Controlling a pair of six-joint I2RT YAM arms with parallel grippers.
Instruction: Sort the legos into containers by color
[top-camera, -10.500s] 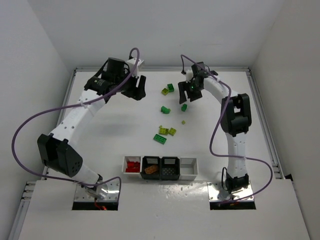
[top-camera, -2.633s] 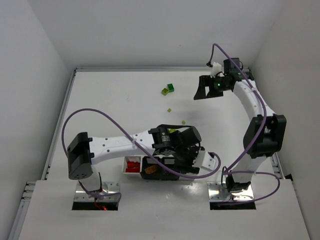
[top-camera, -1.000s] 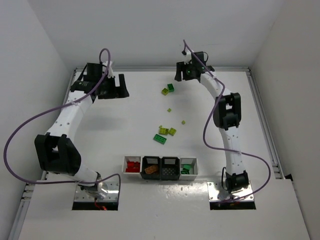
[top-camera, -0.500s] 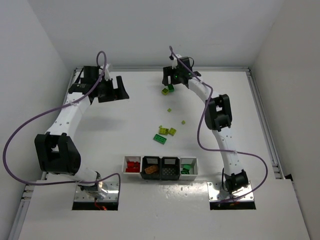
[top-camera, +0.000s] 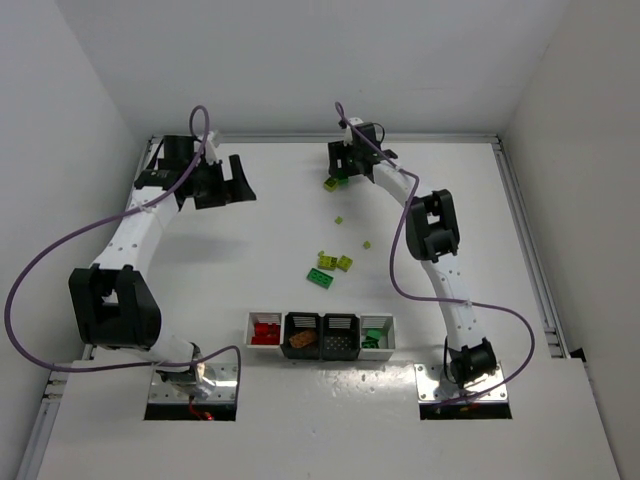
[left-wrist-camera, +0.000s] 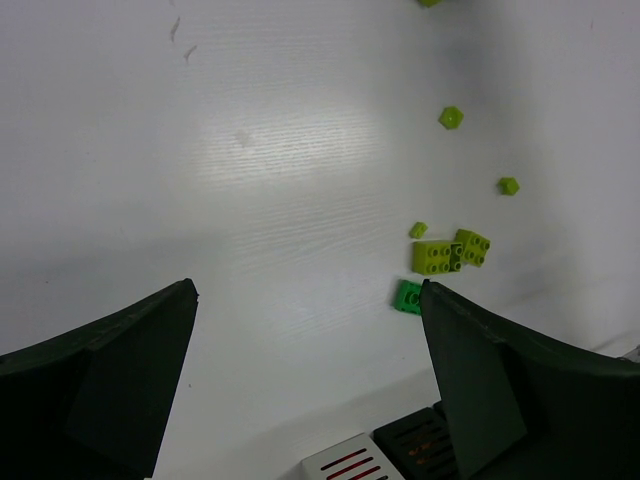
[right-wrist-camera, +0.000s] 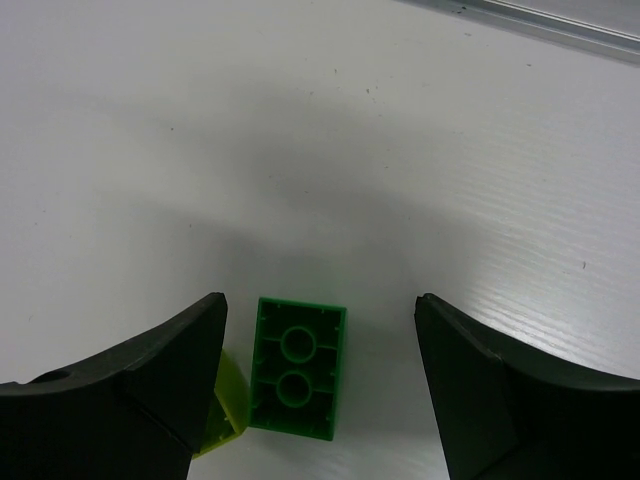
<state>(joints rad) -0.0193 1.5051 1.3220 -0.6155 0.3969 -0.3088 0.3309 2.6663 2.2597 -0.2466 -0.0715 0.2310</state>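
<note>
My right gripper is open at the far middle of the table, low over a green lego that lies studs-down between its fingers, untouched. A yellow-green lego touches that brick's left side, by the left finger. My left gripper is open and empty at the far left. More yellow-green legos and a green one lie mid-table. The containers stand near the front: red legos in the left white bin, a brown-orange one in the black bin, green ones in the right white bin.
Two tiny yellow-green pieces lie between the far pair and the mid-table cluster. The left wrist view shows that cluster and the bins' corner. A raised rim runs along the table's far edge.
My right gripper has swung left along the far edge and come down over the green lego. My left gripper has moved sideways and down.
</note>
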